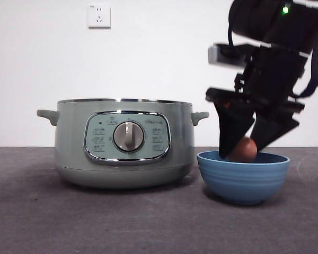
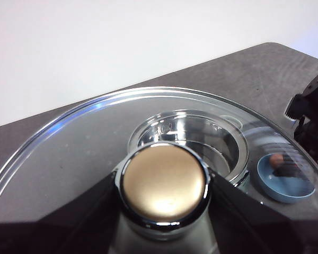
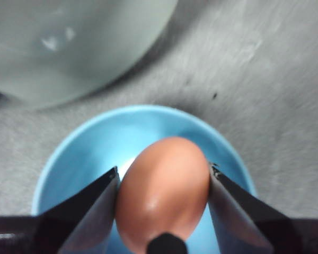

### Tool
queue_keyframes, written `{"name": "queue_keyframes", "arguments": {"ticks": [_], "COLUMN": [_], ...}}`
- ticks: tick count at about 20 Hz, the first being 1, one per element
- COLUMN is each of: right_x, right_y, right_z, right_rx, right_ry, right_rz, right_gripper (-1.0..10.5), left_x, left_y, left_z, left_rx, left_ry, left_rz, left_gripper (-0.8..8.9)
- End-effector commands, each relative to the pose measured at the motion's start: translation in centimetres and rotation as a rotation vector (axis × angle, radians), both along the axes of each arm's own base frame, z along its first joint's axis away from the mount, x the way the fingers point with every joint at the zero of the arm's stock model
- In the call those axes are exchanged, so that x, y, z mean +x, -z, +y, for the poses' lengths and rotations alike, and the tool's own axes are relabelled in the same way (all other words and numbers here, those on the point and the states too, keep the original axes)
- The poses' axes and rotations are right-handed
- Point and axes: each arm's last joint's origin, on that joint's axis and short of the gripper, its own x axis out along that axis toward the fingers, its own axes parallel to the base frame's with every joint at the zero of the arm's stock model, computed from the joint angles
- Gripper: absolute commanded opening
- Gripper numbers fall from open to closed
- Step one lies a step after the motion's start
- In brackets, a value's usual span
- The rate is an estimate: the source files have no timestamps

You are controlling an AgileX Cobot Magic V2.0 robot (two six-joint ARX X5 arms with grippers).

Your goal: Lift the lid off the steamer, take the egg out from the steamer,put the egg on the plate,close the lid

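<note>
Placing: right gripper [image 1: 245, 150] holds the egg [image 1: 244, 149] clamped between its two black jaws, low inside the plate [image 1: 244, 180], a blue bowl just beside the steamer [image 1: 124, 143].
Egg: sits between the jaw tips above the bowl's middle; I cannot tell from the pictures whether it touches the bottom.
Release: my judgement is that the egg should go down until it rests on the bowl's floor, and the jaws should part slowly so it does not roll or crack.
Exit: lifting straight up looks safest, since the jaws dip below the rim.
Left gripper [image 2: 164, 211]: jaws closed on the knob of the lid [image 2: 69, 153], held up away from the open steamer.
Remaining: lid back on the steamer, centred over the chrome rim.
</note>
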Motion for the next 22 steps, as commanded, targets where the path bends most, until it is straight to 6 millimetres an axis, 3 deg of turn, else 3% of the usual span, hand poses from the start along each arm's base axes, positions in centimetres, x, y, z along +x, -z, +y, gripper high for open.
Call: {"name": "queue_keyframes", "arguments": {"ticks": [1,5,9,11,13,19,22], "right_x": [0.4,0.9,0.9,0.7,0.4,-0.6,-2.0], "right_y": [1.3,3.3,3.6,3.7,3.4,-0.4,-3.8], "right_z": [0.3,0.6,0.9,1.1,1.4,1.0,0.1], "right_rx": [0.006,-0.019,-0.006,-0.013,-0.012,0.049,0.101], "right_ry": [-0.004,-0.007,-0.024,-0.033,-0.049,-0.057,-0.058], "right_rz": [0.024,0.079,0.093,0.101,0.095,-0.019,-0.109], "right_gripper": [-0.2,-0.2,-0.1,1.2,3.7,4.2,4.2], "left_x": [-0.3,-0.3,-0.3,-0.3,-0.3,0.1,1.5], "left_y": [-0.6,-0.5,-0.4,-0.4,-0.4,-0.4,-0.3], "left_z": [0.1,0.2,0.2,0.2,0.2,0.0,-0.8], "left_rx": [-0.027,-0.024,-0.020,-0.019,-0.019,-0.013,-0.009], "left_ry": [0.000,0.000,-0.001,-0.001,-0.002,0.000,0.037], "left_rz": [-0.056,-0.048,-0.042,-0.041,-0.041,-0.027,0.008], "left_gripper": [-0.08,-0.08,-0.08,-0.08,-0.08,-0.08,-0.08]}}
